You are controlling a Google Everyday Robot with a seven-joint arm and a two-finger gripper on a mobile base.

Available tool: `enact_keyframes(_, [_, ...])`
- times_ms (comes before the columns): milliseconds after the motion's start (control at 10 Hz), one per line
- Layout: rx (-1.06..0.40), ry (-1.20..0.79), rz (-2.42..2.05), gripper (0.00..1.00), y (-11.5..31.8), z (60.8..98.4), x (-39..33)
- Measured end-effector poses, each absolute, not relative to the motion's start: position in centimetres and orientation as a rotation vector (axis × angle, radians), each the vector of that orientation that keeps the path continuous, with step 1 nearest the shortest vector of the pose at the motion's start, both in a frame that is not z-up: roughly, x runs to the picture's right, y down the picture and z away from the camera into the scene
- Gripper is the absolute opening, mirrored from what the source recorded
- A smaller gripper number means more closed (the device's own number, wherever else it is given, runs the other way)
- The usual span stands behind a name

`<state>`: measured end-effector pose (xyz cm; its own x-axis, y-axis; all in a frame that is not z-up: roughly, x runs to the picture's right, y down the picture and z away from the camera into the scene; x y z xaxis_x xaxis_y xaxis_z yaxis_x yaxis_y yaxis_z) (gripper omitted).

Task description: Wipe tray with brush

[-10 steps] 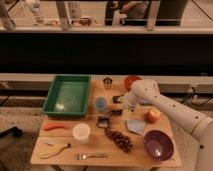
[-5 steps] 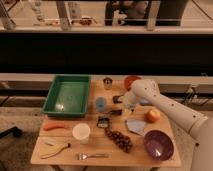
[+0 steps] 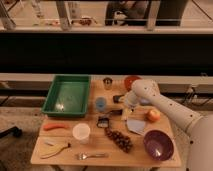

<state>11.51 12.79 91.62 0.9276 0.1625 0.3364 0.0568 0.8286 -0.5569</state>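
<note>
Camera view: 1 wooden tabletop (image 3: 145,159), seen from its front edge. A large, shallow, rectangular green plastic tray with a raised sloping rim (image 3: 50,98) sits in the back left corner.

A small slim brush with a thin black handle and a squarish dark head bearing a pale patch (image 3: 103,121) lies near the middle of the tabletop. Its handle seems to angle back and right.

The robot's white arm reaches in over the right edge and bends downward. This puts its gripper (image 3: 123,110) near the handle end. Whether it is open, closed or already gripping cannot be told.

A small blue cup (image 3: 101,103) stands between the brush and the tray.

The step in hand is probably taking up the brush. To do it well, grip the handle squarely and lift it clear of the blue cup. Carry it toward the back left corner with the head pointing down. Light, even strokes should keep the tray from sliding.
</note>
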Motion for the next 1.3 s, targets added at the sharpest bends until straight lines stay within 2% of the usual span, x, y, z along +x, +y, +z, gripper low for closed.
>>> enact_keyframes(300, [-0.6,-0.389,0.071,0.34,13.0,91.8,12.1])
enact_keyframes(700, [-0.603,-0.383,0.069,0.02,13.0,91.5,12.6])
enact_keyframes(1000, [-0.599,-0.386,0.051,0.0,13.1,91.1,12.3])
enact_keyframes(1300, [-0.569,-0.413,-0.023,0.0,12.2,87.4,9.7])
